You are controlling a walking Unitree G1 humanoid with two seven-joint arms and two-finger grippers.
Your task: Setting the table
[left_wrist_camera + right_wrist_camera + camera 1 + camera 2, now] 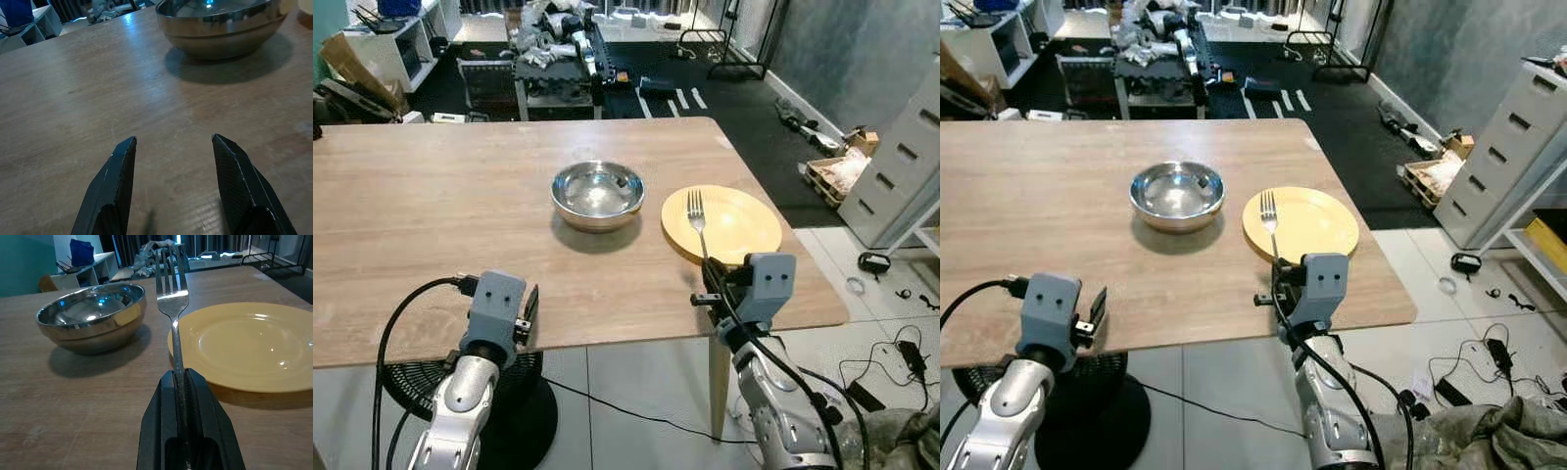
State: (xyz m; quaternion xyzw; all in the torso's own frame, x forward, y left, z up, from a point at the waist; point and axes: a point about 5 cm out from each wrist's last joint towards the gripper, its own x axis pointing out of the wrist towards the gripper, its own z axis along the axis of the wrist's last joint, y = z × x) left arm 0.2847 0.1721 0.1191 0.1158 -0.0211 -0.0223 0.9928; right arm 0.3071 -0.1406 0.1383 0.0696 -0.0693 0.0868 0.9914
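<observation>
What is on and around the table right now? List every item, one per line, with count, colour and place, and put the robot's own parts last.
table: one, light brown wood, in front of the robot
bowl: one, shiny steel, near the middle of the table, left of the plate
plate: one, yellow, on the table near its right edge
fork: one, silver, held by its handle with its prongs over the plate's left part
drawer cabinet: one, grey, on the floor to the far right
fan base: one, black, on the floor under the table's near edge
cables: several, black, on the tiled floor at right
left gripper: one, black fingers, open above bare table at the near edge
right gripper: one, black fingers, shut on the fork handle
</observation>
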